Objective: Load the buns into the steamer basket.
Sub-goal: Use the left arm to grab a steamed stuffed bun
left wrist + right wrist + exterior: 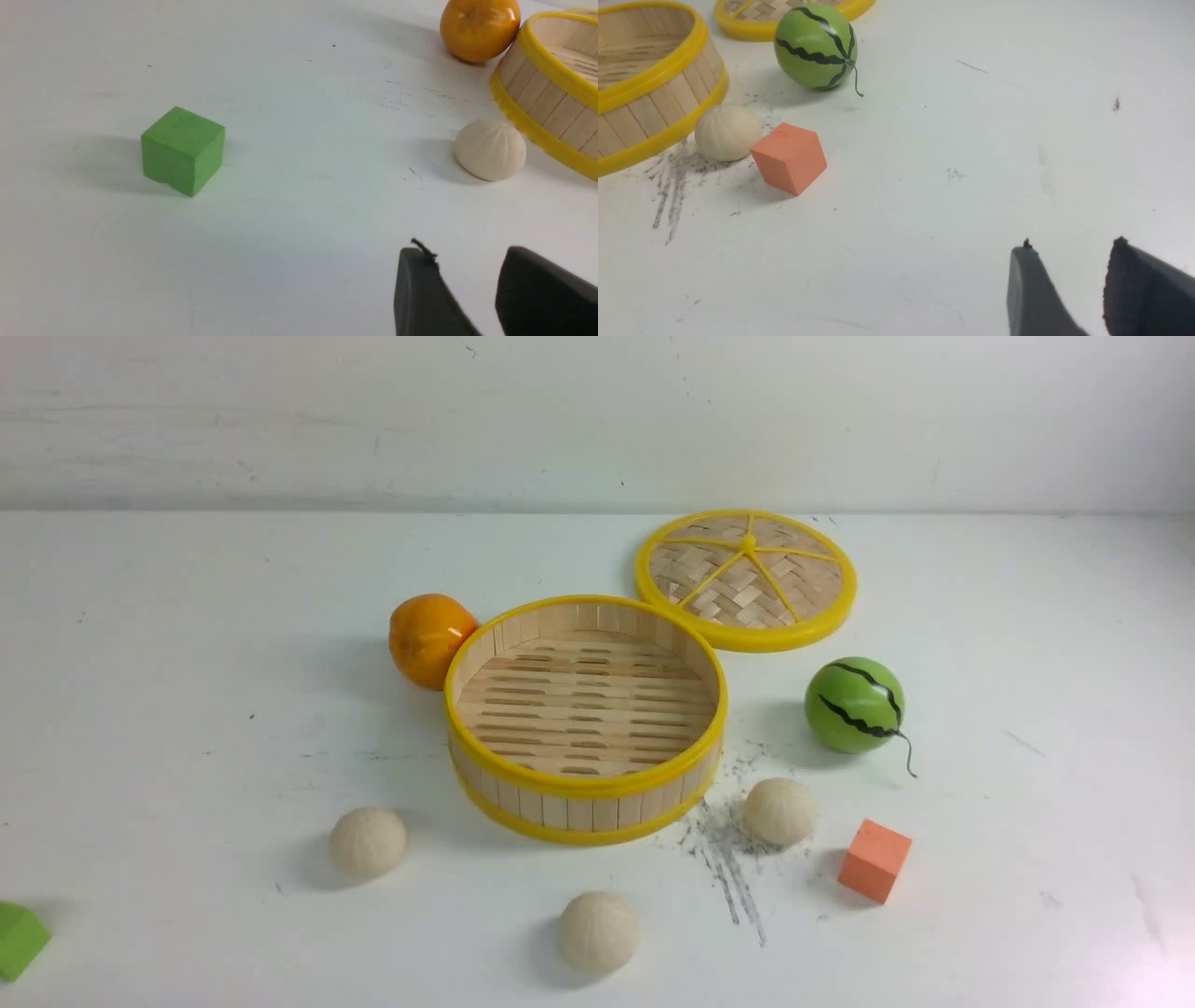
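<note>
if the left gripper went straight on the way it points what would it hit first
Probably the bun lying beside the steamer basket; it sits nearly dead ahead of the left gripper, with only bare table between. Depth is unclear, so it might pass beside it.

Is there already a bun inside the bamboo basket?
No, the steamer basket shows only its bare slat floor; all three buns lie outside it.

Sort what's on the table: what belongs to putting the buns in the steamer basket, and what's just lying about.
For the job: left bun, middle bun, right bun, steamer basket (empty).
Lying about: orange fruit, watermelon ball, woven lid, orange cube, green cube.
</note>
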